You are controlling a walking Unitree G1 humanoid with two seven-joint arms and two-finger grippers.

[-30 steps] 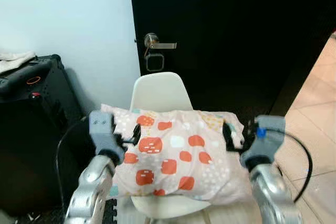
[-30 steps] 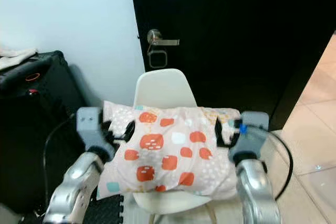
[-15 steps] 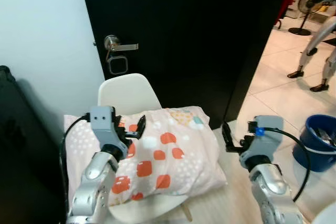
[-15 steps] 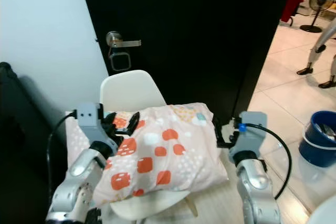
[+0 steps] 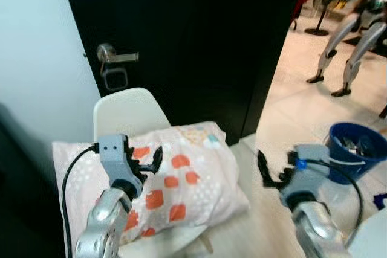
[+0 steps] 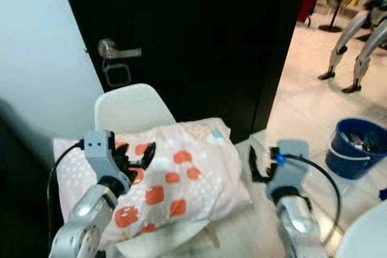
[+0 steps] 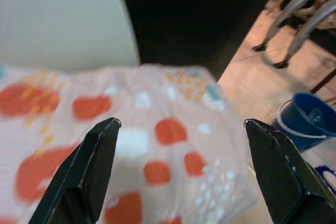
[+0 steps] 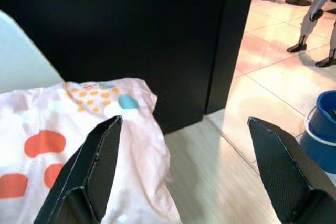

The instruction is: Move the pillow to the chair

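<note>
Both grippers are now off the pillow (image 5: 175, 179), lying on the chair (image 5: 124, 110) | left gripper (image 7: 181, 169) and right gripper (image 8: 184, 169) spread apart | I am turning right without snagging fabric.

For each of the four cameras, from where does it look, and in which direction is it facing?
Left eye view: from the head, forward and down at the pillow on the white chair; both arms show, left claw, right claw.
Right eye view: beside it, same scene and arms.
Left wrist view: from the left wrist, along its open black fingers over the pillow.
Right wrist view: from the right wrist, between its open fingers, at the pillow's corner and black door.
Both wrist views share the blue bucket.
</note>
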